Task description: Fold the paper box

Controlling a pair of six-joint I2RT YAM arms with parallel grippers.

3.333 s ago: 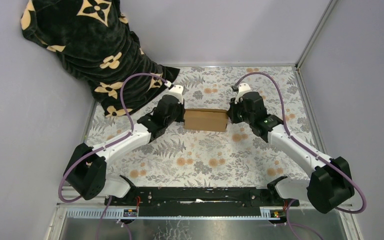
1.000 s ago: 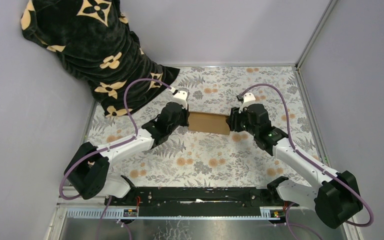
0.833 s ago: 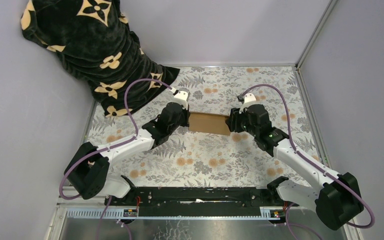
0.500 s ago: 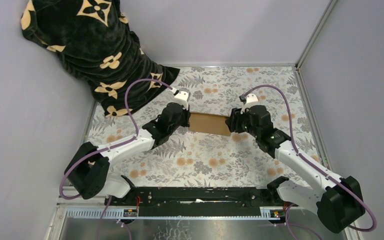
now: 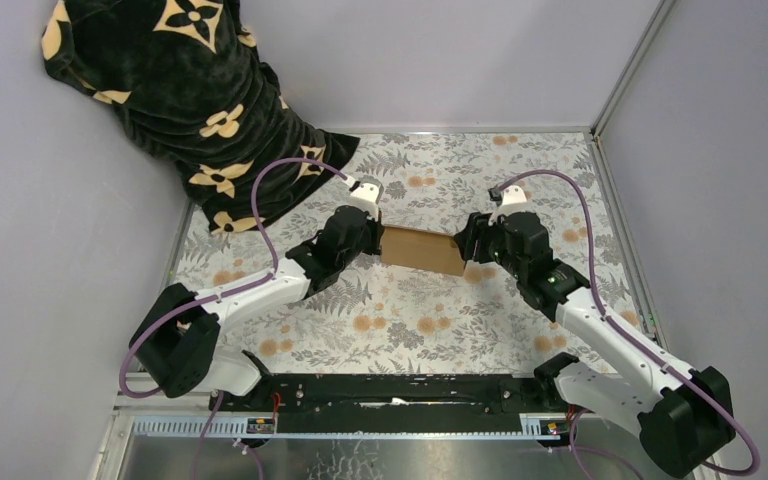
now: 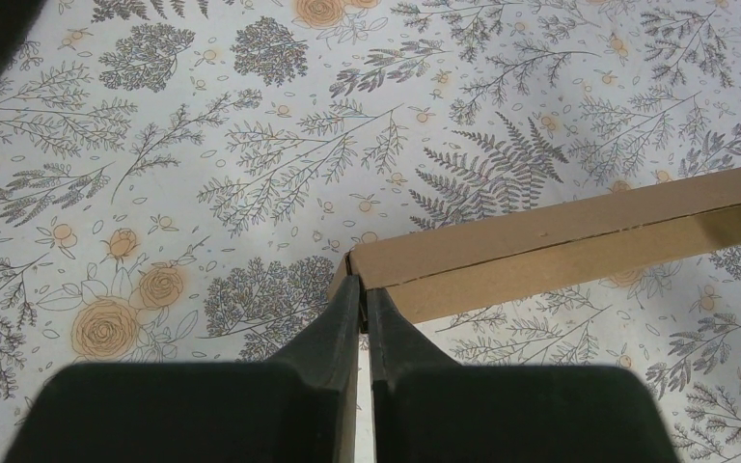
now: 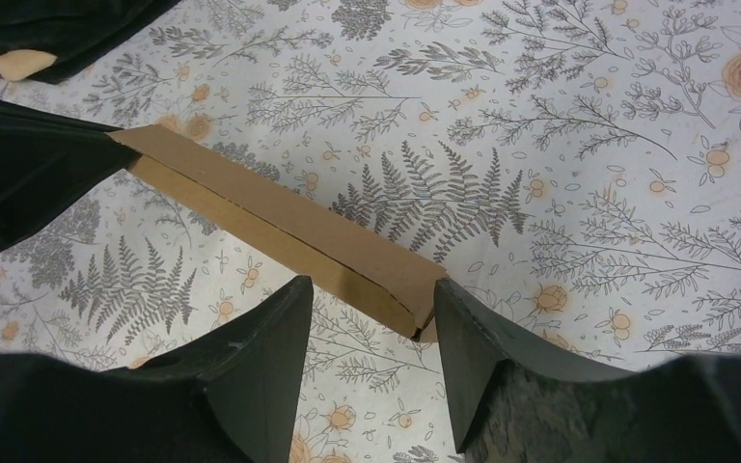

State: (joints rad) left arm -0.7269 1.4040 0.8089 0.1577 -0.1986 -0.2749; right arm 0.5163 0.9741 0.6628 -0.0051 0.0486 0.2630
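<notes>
Right gripper [image 7: 371, 289] wider; paper box [image 5: 422, 250] lengthwise left-right

One paper box [image 5: 422, 250]; two claws, left claw [image 5: 377, 240] and right claw [image 5: 461, 249]; one flower-patterned black blanket [image 5: 180, 100]; one floral counter [image 5: 430, 320].

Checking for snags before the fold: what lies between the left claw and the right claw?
Only the paper box, running from the left claw, shut on one end, to the open right claw; seen in the top view.
</notes>
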